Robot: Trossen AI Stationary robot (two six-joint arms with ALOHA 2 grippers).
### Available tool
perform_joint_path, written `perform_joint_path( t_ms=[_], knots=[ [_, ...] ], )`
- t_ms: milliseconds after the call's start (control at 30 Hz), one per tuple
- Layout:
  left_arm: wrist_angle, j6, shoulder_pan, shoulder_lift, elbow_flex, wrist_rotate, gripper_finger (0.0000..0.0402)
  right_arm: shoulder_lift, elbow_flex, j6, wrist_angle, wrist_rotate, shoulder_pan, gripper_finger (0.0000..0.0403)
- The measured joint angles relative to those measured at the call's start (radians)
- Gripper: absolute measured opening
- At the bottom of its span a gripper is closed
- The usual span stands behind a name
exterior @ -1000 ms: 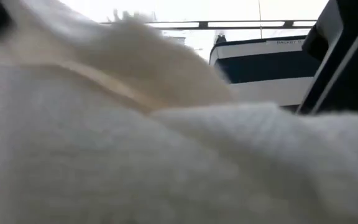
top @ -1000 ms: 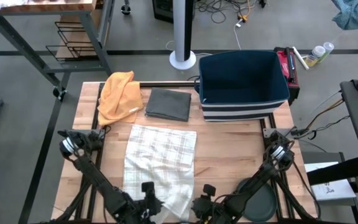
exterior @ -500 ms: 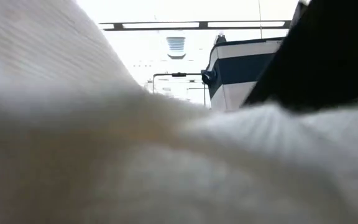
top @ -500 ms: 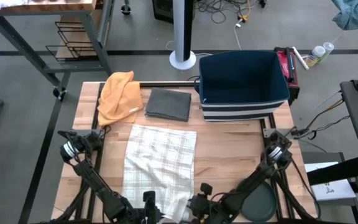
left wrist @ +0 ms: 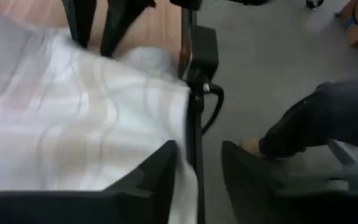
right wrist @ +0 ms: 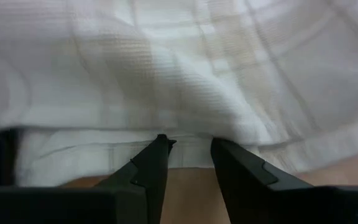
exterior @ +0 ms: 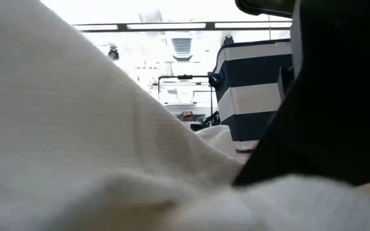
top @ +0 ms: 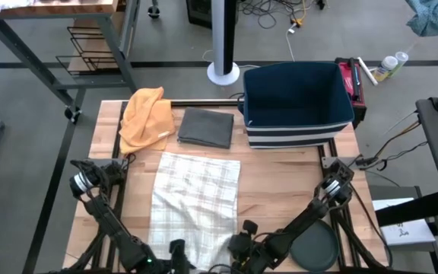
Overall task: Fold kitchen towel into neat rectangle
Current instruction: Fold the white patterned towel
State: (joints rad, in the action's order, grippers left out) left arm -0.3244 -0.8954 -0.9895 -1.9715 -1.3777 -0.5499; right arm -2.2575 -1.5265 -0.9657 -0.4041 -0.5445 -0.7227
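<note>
Towel (top: 196, 198) edge beside right fingers (right wrist: 157, 158)

The towel (top: 195, 199) is soft woven cloth with a fine waffle texture, the table (top: 280, 183) matt planked wood, the bin (top: 295, 103) fabric, and the fingers (right wrist: 151, 168) matt plastic.

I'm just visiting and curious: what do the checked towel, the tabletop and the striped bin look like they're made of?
The checked towel looks like soft woven cotton, matte: a fine ribbed weave shows close up, and it drapes and rumples. The tabletop seems to be pale wood planks with visible grain and a smooth finish. The striped bin appears to be fabric, navy with white bands, though its stiffening is unseen.
</note>
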Motion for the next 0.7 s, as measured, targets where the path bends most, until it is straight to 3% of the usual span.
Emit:
perform_joint_path(
  t_ms=[133, 267, 400, 500, 700],
  knots=[
    [-0.194, -0.132, -0.045, 0.048, 0.0, -0.065, 0.0186, 0.022, 0.001, 0.0, -0.113, 0.005, 0.02, 0.0122],
    [-0.416, -0.344, -0.054, 0.075, 0.037, -0.113, 0.0203, 0.056, 0.005, 0.042, -0.207, 0.017, 0.048, 0.0125],
    [-0.404, -0.465, -0.017, 0.075, 0.175, -0.108, 0.0192, 0.08, 0.008, 0.128, -0.241, 0.024, 0.089, 0.0132],
    [-0.392, -0.525, 0.021, 0.075, 0.302, -0.041, 0.0175, 0.101, 0.008, 0.201, -0.326, 0.05, 0.132, 0.0135],
    [-0.409, -0.538, 0.081, 0.17, 0.499, -0.017, 0.015, 0.243, 0.012, 0.222, -0.528, 0.064, 0.175, 0.0143]
  ],
)
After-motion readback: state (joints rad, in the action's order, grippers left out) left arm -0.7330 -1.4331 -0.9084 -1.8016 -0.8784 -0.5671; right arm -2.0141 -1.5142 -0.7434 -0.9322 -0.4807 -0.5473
